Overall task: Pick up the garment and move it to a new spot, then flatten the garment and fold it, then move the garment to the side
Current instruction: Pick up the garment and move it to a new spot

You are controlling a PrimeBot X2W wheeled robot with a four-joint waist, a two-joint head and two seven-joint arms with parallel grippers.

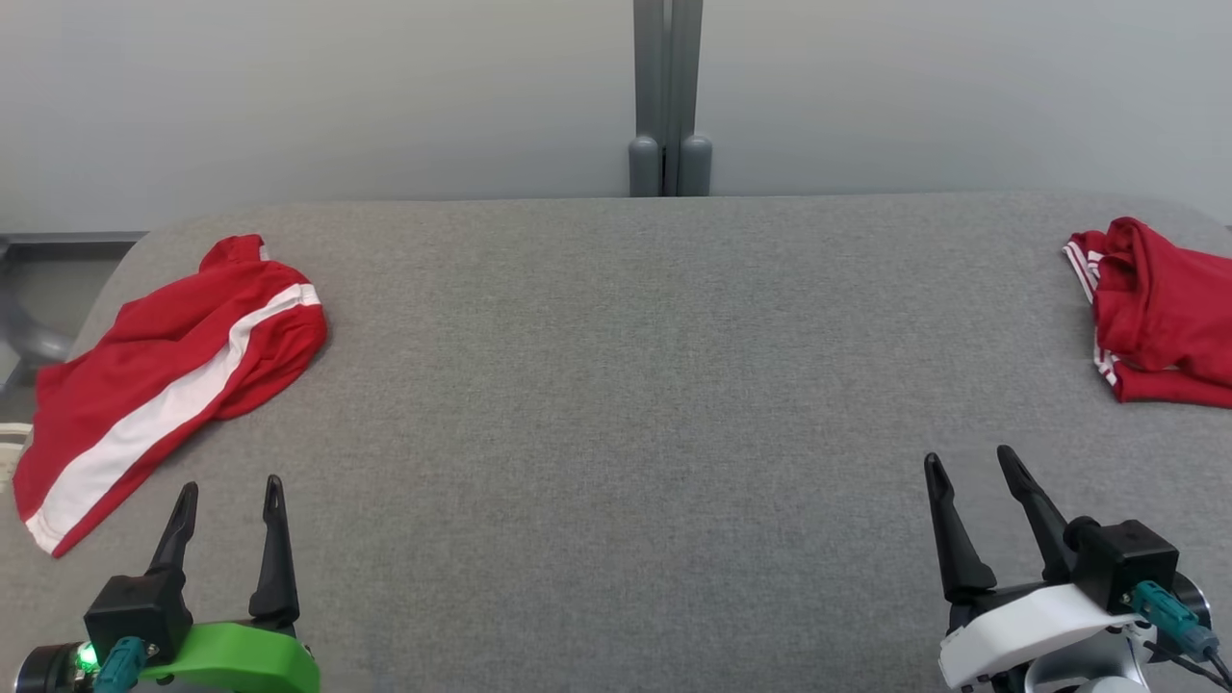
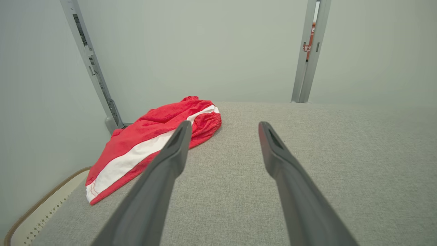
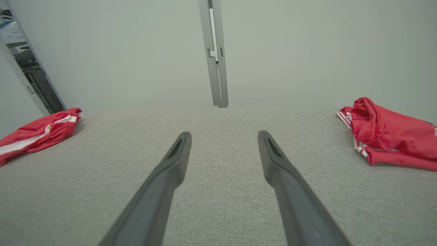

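Fingers on the left gripper stand spread with nothing between them; those on the right gripper likewise, apart and empty. Both grippers sit at the near edge of the table, clear of any cloth.

Striped shorts, red with a broad white band, lie fairly flat at the far left edge, near the left gripper but not touching it. A folded garment, red with thin white stripes, lies in a pile at the far right edge, well apart from the right gripper.

Assessment: the shorts look loose and unfolded (an unfinished item, in my judgement). The folded piece appears already set aside, but pick-up, relocation, flattening, folding and the final move aside all remain for the shorts.

Surface: grey woven covering, bare across the middle. Room: pale plain wall behind, one grey upright post at centre.
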